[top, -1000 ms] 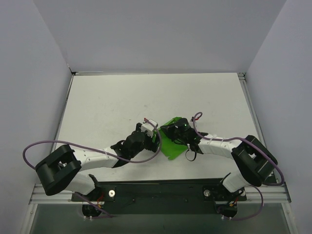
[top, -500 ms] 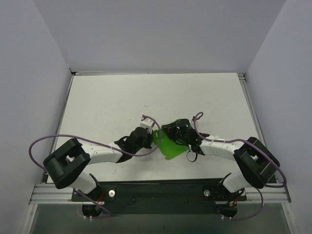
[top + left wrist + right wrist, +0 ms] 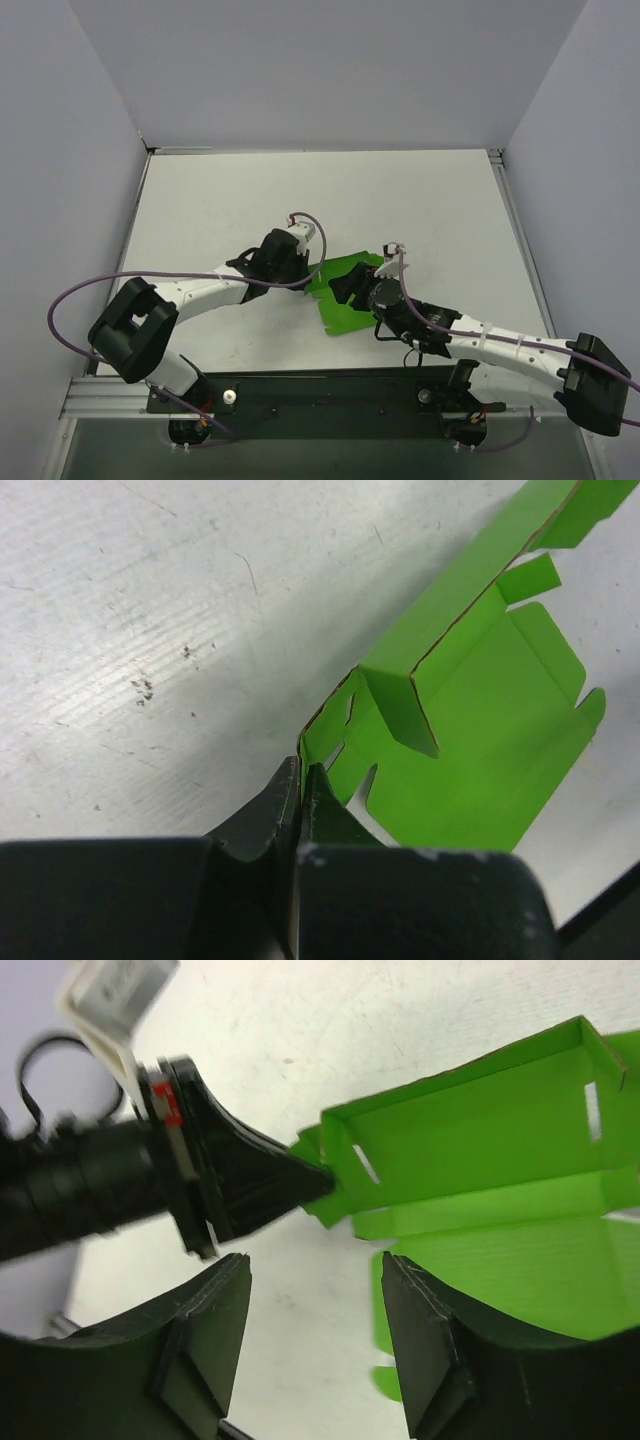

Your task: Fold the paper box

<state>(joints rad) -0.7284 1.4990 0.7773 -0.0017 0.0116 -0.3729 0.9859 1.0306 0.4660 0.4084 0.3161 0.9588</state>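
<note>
White table [image 3: 220,210], pale walls [image 3: 330,70] | left end effector [image 3: 300,772] pinching paper box [image 3: 342,305] edge | right end effector [image 3: 315,1265] spread

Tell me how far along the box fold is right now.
Early to midway. Done: one long wall of the paper box stands up, with a corner folded in. In hand: the left end effector is shut on a corner flap; the right end effector is open, gripping nothing. Left: the big tabbed panel lies flat on the table; the box is unclosed.
</note>
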